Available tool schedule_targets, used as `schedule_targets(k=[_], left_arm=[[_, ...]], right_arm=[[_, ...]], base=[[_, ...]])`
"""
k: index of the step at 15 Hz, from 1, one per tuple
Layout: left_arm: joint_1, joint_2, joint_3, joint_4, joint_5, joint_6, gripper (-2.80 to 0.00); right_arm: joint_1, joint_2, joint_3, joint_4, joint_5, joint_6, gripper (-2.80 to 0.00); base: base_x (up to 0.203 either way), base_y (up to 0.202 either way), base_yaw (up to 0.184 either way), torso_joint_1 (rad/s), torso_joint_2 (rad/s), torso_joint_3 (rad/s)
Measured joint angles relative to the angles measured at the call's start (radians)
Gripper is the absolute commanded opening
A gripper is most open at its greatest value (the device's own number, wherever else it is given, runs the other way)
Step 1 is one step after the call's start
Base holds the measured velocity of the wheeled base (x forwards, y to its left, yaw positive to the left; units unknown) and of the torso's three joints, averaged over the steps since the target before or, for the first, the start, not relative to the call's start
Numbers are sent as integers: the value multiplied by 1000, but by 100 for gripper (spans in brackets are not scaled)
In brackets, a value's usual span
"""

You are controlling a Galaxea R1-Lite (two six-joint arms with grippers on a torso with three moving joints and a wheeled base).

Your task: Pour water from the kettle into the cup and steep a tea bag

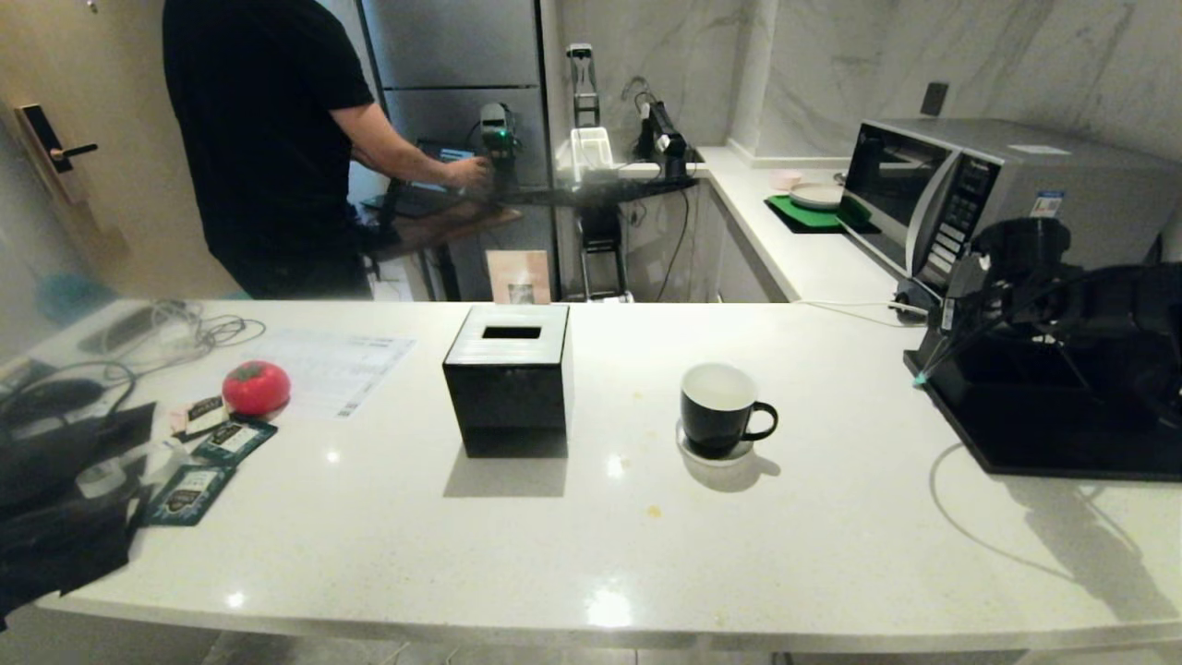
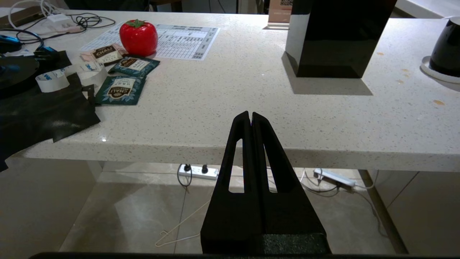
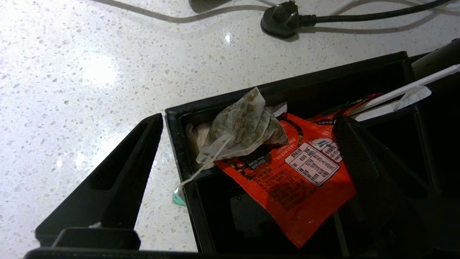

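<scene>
The tea bag [image 3: 240,126], a pale half-translucent pouch, lies on a red packet [image 3: 298,176] in the corner of a black tray [image 3: 201,108]. Its string runs over the tray rim to a small teal tag [image 3: 178,197]. My right gripper [image 3: 248,118] is open just above the pouch, one finger over the countertop and the other over the tray. The cup [image 1: 725,406], black with a white inside, stands on a white coaster mid-counter, left of the right arm [image 1: 1090,305]. My left gripper [image 2: 251,116] is shut and empty before the counter's front edge. The kettle is hidden.
A black box with a slotted top [image 1: 508,379] stands left of the cup. A red tomato-shaped thing [image 1: 256,386] and teal sachets [image 1: 189,489] lie far left. A microwave [image 1: 979,194] sits behind the tray, a plug and cord [image 3: 280,21] beside it. A person [image 1: 268,139] stands beyond the counter.
</scene>
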State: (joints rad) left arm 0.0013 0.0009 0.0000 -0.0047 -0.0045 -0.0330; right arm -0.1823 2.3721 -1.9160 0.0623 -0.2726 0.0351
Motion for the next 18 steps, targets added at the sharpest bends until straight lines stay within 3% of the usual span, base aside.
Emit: schedule_targets(k=[13, 14, 18], left_arm=[[0, 0, 0, 0, 0, 0, -280], [0, 0, 0, 0, 0, 0, -280], [0, 0, 0, 0, 0, 0, -280]], right_arm=[[0, 21, -14, -9, 0, 2, 0], [0, 21, -15, -9, 1, 2, -280], [1, 22, -16, -11, 2, 2, -280]], base=[[0, 0, 0, 0, 0, 0], [0, 0, 0, 0, 0, 0], [0, 0, 0, 0, 0, 0]])
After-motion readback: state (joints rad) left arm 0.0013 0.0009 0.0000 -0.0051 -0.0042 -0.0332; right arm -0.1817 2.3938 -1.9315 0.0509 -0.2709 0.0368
